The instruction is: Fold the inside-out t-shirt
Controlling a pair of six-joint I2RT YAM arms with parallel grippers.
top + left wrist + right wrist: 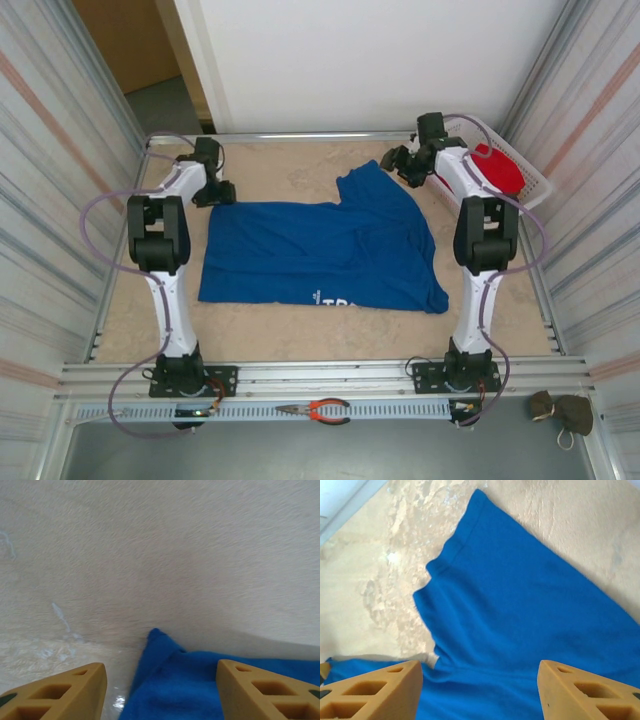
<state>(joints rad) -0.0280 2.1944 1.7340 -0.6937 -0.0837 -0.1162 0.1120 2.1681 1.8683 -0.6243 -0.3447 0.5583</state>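
we see the blue t-shirt (320, 255) spread flat in the middle of the counter (300, 335), with white lettering at its near edge and one sleeve (375, 190) pointing toward the far right. the left fingers (213, 190) sit at the shirt's far-left corner. in the left wrist view they stand wide apart with nothing between them, and that corner lies on the counter just ahead. the right fingers (405, 160) hang beside the sleeve's tip, also spread open and empty, with the sleeve flat below them. a white basket (530, 175) holding a red garment (497, 168) sits at the far right. pliers (318, 410) lie on the near rail.
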